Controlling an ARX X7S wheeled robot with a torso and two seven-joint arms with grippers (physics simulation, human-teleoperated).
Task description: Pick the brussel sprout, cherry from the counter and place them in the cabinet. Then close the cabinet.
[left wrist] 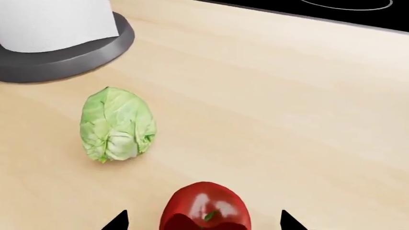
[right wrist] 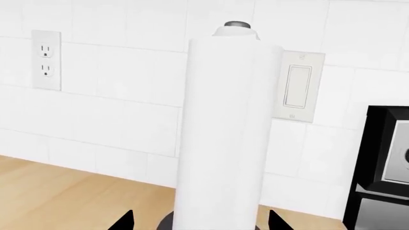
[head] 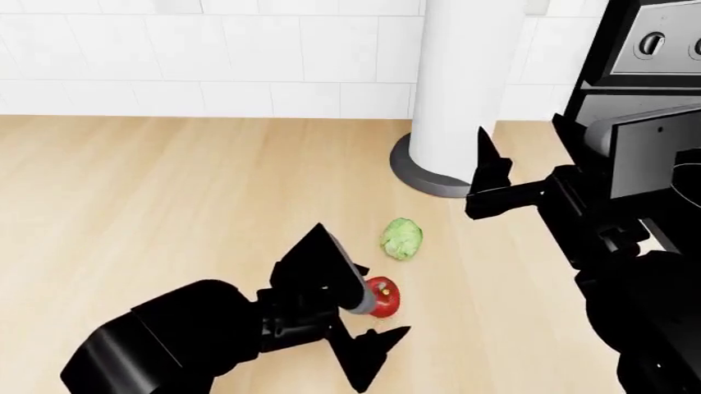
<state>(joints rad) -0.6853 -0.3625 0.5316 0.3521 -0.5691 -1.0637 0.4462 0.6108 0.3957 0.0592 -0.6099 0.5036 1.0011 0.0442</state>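
The cherry [left wrist: 206, 208], glossy red, lies on the beige counter [left wrist: 288, 120] between the two fingertips of my left gripper [left wrist: 204, 223], which is open with gaps on both sides. The pale green brussel sprout [left wrist: 117, 123] rests a little beyond it. In the head view the cherry [head: 382, 297] sits inside the left gripper [head: 378, 313], with the brussel sprout [head: 402, 238] just behind. My right gripper [head: 515, 164] hovers open and holds nothing above the counter [head: 164, 205], facing the paper towel roll; in its own view the right gripper [right wrist: 199, 223] stands wide apart. The cabinet is out of view.
A white paper towel roll [head: 460, 82] on a round grey base [head: 429, 179] stands behind the sprout, against the tiled wall. A black stovetop [left wrist: 319, 7] borders the counter. A black appliance [head: 646, 49] is at the right. An outlet [right wrist: 46, 60] and a switch [right wrist: 298, 86] are on the wall.
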